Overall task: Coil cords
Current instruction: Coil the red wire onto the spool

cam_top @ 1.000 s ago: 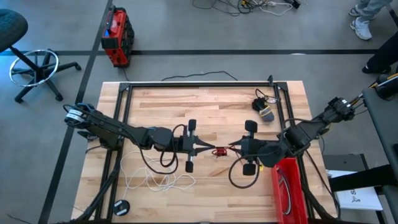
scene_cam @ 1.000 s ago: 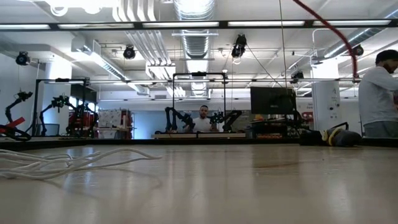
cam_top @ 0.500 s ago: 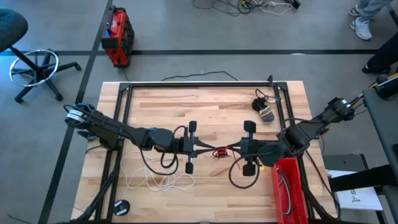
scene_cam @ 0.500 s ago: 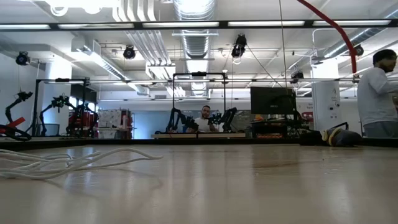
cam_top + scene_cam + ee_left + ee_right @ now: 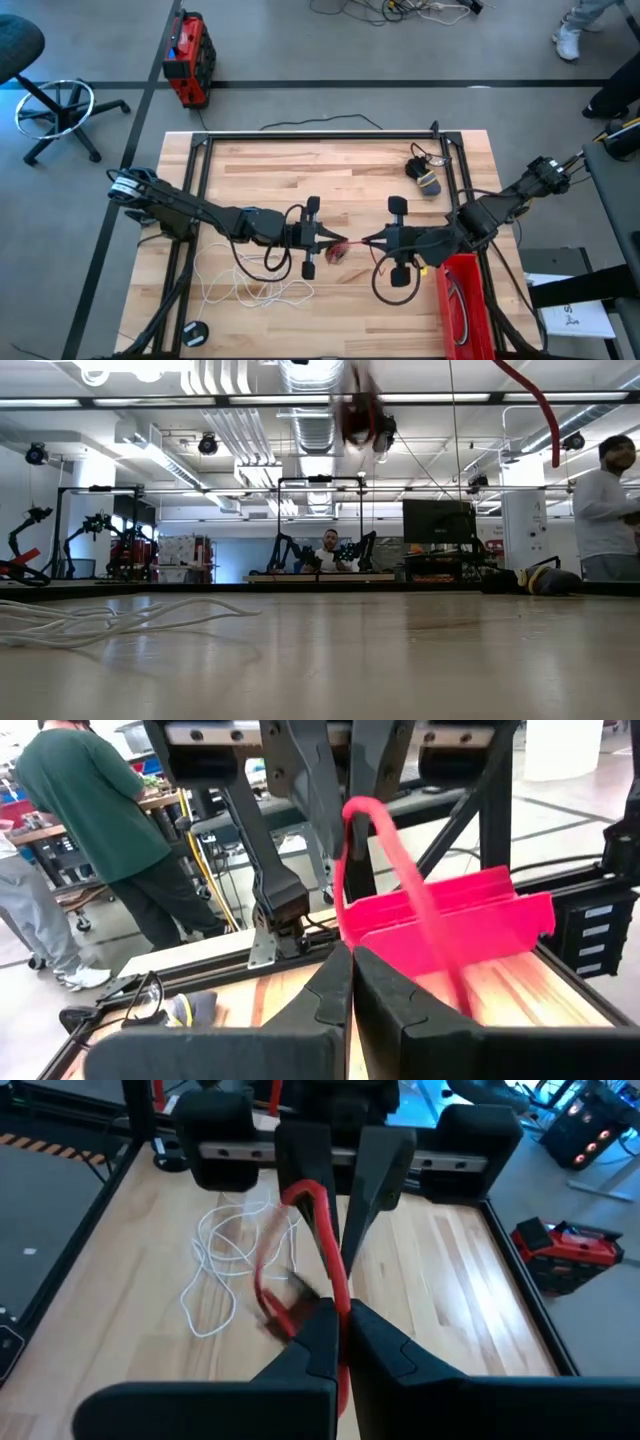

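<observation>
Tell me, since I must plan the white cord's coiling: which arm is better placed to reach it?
Probably left: the white cord lies beside the left gripper, though both it and the right gripper hold the red cord.

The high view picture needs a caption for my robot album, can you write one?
Two grippers, left and right, hold a red cord above a wooden table, with a white cord lying loose nearby.

The thin red flexible cord (image 5: pixel 337 250) is up off the counter near the middle, bunched in a small loop and looking blurred. The thin white cord (image 5: pixel 252 290) lies in loose messy loops on the wood near the front left. A thin black cord (image 5: pixel 196 331) lies in a loose loop near the back-right corner.
</observation>
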